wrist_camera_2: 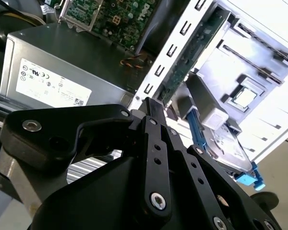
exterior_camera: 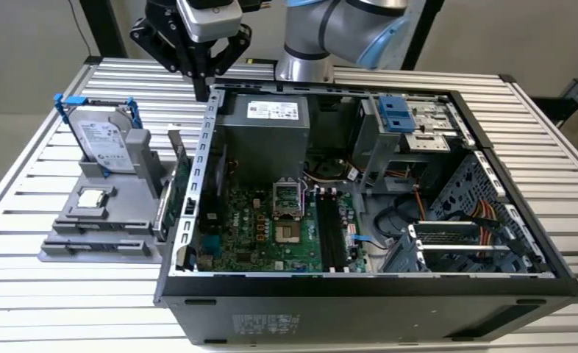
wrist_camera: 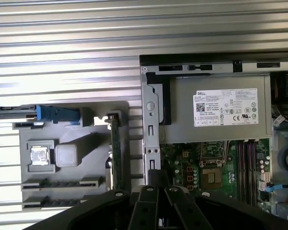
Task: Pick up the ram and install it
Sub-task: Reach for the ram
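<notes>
Claw (exterior_camera: 203, 82) – shut tight on nothing – is hovering above a corner of the case (exterior_camera: 368, 312), while the ram (wrist_camera: 62, 182), seemingly edge-up in the holder (wrist_camera: 86, 163), is sitting off toward the exterior view's left – long axis crossways to the case wall.

I've got my jaws pinched together, hanging over the back corner of the open case (exterior_camera: 207, 140). Straight down, that perforated metal wall is in the way, and the power supply (exterior_camera: 262, 125) sits just inside it. On the exterior view's left the grey holder (exterior_camera: 73, 246) is crowded. The hard drive (exterior_camera: 107, 143) stands upright at its back, and the green card (exterior_camera: 168, 200) sits on edge right beside the case wall, so the gap there is tight. Inside, the long black slots (exterior_camera: 330, 228) lie open from above, with the drive cage (exterior_camera: 407, 125) and loose cables (exterior_camera: 471, 215) off to the exterior view's right. Bare surface (exterior_camera: 39, 184) beyond the holder is open room.
</notes>
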Controlling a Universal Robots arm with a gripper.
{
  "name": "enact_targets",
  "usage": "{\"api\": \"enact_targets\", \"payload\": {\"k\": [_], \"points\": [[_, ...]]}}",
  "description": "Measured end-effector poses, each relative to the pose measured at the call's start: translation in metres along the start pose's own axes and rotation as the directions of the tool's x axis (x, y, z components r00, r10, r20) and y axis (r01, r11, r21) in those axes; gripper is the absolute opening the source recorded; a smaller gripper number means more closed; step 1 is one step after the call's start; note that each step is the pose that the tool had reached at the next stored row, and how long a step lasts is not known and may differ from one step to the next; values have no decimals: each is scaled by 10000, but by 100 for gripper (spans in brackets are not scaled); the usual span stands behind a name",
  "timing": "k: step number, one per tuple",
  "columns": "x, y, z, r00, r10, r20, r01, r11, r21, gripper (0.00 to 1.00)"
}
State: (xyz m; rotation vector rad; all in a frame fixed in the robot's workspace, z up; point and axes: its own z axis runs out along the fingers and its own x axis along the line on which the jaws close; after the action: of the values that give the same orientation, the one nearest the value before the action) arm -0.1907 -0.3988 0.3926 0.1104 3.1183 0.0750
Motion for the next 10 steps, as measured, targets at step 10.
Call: {"api": "enact_targets", "payload": {"k": [10], "points": [[77,-5,-2,10000,0,0,0,10000,1,0]]}}
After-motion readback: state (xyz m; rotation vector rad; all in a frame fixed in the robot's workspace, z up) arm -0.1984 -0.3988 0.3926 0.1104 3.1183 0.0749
